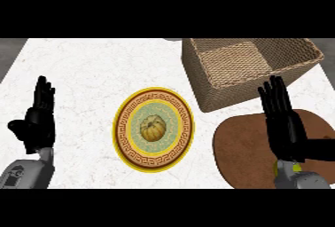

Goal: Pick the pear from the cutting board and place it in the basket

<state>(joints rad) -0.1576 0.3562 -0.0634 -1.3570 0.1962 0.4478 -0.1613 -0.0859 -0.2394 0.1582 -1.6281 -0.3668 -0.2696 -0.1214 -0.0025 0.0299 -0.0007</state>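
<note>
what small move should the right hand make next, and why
Probably curl the right hand down onto the brown round cutting board beneath it: only bits of the pear show, the rest hidden under that hand; the woven wicker basket sits beyond.

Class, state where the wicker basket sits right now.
In the head view the basket sits at the upper right, just beyond the brown cutting board and up and right of the patterned plate.

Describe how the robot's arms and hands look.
The left hand and right hand are black, with slim fingers and a thumb. The left forearm and right forearm are grey, rounded shells. A bit of the yellow-green pear shows at the right wrist. No cables or sleeves show.
</note>
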